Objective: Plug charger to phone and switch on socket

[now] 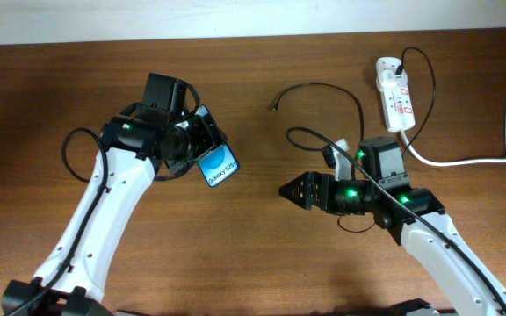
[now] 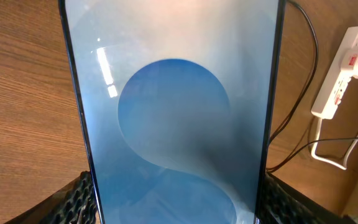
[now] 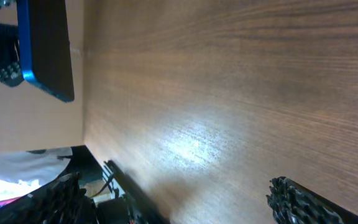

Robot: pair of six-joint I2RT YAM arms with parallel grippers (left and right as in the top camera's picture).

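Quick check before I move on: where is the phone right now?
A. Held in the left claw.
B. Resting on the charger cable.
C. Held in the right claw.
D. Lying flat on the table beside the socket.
A: the phone sits clamped in the left claw, its screen filling the left wrist view, while the right claw stands open and empty.

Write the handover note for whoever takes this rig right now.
Left tool: shut on the phone, gripped across its long edges, screen lit.
Right tool: open and empty, just right of the phone.
Charger: cable lies on the table, connector tip free; its black plug sits in the socket.
Done: phone grasped.
Left: pick up the connector tip, plug it into the phone, switch the socket on. Switch position not readable.
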